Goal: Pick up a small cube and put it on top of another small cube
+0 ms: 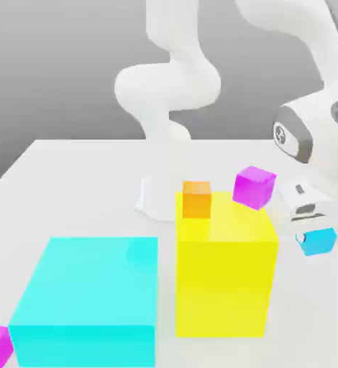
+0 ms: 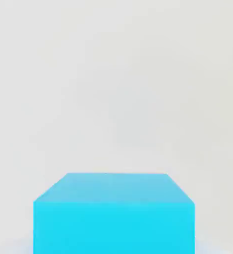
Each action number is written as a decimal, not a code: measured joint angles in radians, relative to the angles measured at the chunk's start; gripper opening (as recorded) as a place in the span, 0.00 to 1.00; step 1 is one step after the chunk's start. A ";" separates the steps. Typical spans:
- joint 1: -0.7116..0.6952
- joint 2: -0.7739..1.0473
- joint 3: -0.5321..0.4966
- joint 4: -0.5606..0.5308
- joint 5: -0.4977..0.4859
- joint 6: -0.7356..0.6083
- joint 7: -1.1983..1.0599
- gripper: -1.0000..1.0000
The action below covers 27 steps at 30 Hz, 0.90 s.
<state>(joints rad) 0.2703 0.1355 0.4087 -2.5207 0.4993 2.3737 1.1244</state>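
Fingers of the gripper are hard to make out behind the hand, yet clamped on the small cube; plain bright cyan, slightly tilted, it hangs at the exterior view's right, right of the yellow block, below the magenta cube.

A plain grey backdrop, perhaps a wall, rises behind the pale white table.
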 joint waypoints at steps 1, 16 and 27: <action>-0.011 0.005 -0.009 0.022 0.045 -0.038 0.017 0.00; -0.299 0.080 -0.161 0.371 0.647 -0.620 0.255 0.00; -0.471 0.174 -0.368 0.456 0.481 -0.502 0.056 0.00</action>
<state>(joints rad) -0.2004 0.3096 0.0410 -2.0648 0.9798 1.8715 1.1800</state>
